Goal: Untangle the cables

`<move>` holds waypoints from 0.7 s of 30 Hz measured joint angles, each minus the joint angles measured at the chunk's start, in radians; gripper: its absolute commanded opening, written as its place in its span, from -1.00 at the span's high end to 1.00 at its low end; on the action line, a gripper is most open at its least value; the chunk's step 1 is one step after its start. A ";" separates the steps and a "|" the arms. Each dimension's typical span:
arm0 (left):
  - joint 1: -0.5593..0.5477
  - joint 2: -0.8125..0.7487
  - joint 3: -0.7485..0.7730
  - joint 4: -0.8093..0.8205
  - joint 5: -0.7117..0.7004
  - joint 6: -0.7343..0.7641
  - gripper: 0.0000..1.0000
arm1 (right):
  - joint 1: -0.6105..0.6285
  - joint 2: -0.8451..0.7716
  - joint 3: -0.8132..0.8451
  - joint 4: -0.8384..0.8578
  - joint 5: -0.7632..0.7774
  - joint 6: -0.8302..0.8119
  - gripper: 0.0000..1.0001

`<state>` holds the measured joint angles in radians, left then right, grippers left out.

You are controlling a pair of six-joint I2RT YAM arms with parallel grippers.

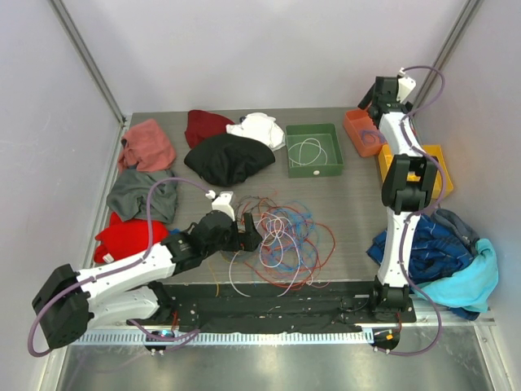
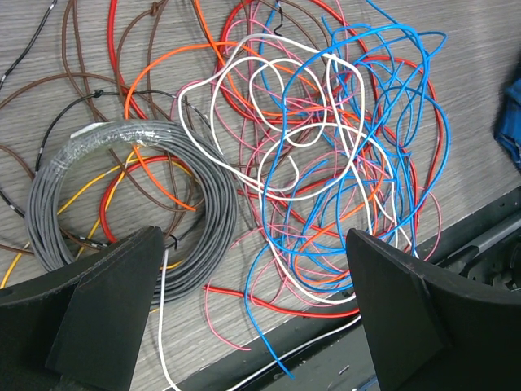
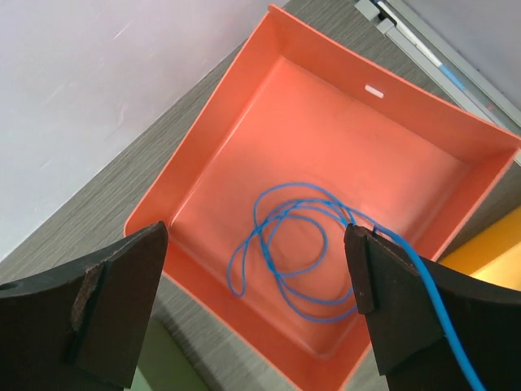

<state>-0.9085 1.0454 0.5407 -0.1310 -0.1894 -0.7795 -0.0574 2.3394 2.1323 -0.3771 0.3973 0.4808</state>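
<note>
Left gripper hangs low over the near middle of the table, jaws spread wide, gripping nothing. Right beneath it lie the cables, a knot of red, blue, white, pink and orange loops beside a grey coil. At the far right, the right gripper stands wide open over the orange bin, where a blue cable lies coiled, one end brushing a finger.

Grey wood-grain table, tangled cables near front, garments left and right, green bin, orange bin, yellow bin behind
</note>
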 measured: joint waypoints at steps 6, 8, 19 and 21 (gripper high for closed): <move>0.000 -0.043 -0.001 -0.001 0.011 -0.002 -0.99 | 0.017 -0.084 -0.057 -0.042 0.058 -0.014 -0.99; 0.000 -0.077 -0.006 0.004 0.012 -0.003 -1.00 | 0.021 -0.116 -0.082 -0.042 0.078 -0.029 -0.99; 0.000 -0.148 -0.048 0.016 0.024 -0.020 -0.99 | -0.006 -0.195 -0.211 0.163 -0.257 0.180 -0.99; 0.000 -0.170 -0.054 0.017 0.023 -0.020 -0.99 | -0.014 -0.187 -0.209 0.207 -0.333 0.256 -0.99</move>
<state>-0.9085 0.8753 0.4866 -0.1139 -0.1665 -0.7994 -0.0715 2.1529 1.9228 -0.1699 0.0639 0.7372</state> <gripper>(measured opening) 0.996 0.996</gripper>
